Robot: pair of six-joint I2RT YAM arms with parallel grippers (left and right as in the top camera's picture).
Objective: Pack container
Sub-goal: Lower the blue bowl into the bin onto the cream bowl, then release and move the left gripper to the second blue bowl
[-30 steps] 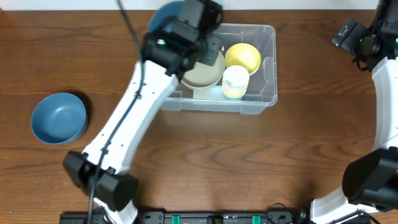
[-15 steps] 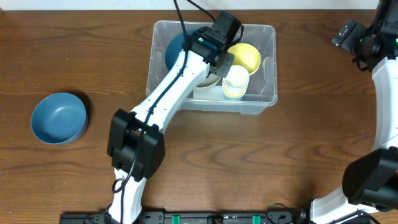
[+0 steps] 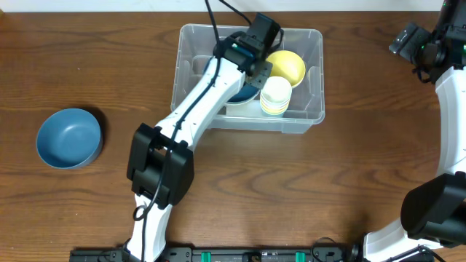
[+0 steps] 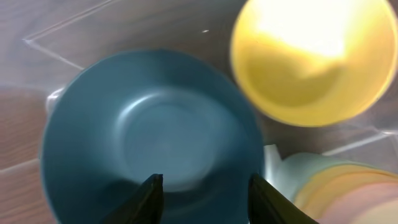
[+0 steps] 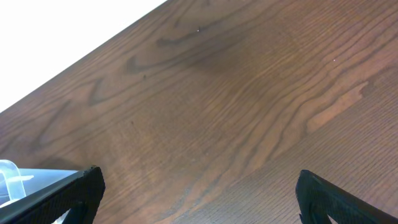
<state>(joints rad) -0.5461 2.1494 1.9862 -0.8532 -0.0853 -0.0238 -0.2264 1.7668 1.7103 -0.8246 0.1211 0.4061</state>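
Overhead, the light is bright and even, the shadows faint. The left wrist view is blurred, glare bleaching the yellow bowl [image 4: 317,56] at one o'clock; the right wrist view is sharp, blown white at eleven o'clock.

One large clear plastic rectangular bin [image 3: 291,121]. Two round blue bowls: one blue bowl inside the bin [image 4: 149,137] and one blue bowl out on the table [image 3: 69,137]. One round yellow bowl [image 3: 285,65]. One stack of pale yellow cups [image 3: 275,96]; I can see several nested rims but cannot count the cups exactly. One brown wooden table [image 3: 364,182]. I have two white-and-black arms, my left arm [image 3: 193,120] and my right arm [image 3: 453,109], each ending in one two-finger gripper: my left gripper [image 4: 205,186] and my right gripper [image 5: 199,186].
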